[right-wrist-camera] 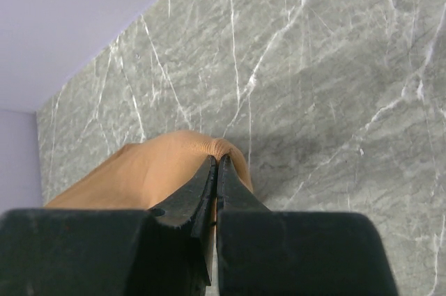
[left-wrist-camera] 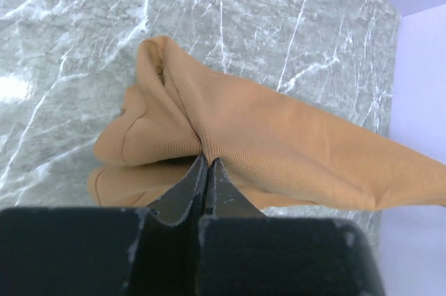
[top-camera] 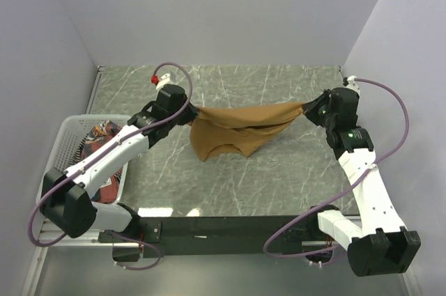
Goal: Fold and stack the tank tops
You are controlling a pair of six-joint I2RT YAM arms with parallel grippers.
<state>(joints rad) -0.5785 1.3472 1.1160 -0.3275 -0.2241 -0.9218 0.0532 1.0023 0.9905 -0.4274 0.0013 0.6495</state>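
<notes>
Marble table (top-camera: 279, 177) | tan tank top (top-camera: 240, 129) stretched wide, middle sagging | L tool (top-camera: 191, 113), R tool (top-camera: 304, 108) each clamped on an end

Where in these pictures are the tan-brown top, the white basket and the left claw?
tan-brown tank top (top-camera: 240, 129), top view, middle of the hanging cloth.
white mesh basket (top-camera: 68, 139), top view, its left wall.
left claw (left-wrist-camera: 208, 164), left wrist view, between its shut fingertips pinching the top.

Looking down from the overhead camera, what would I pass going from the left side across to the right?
A white mesh basket → left gripper, pinching cloth → tan tank top, stretched between the arms → right gripper, pinching its other end.
</notes>
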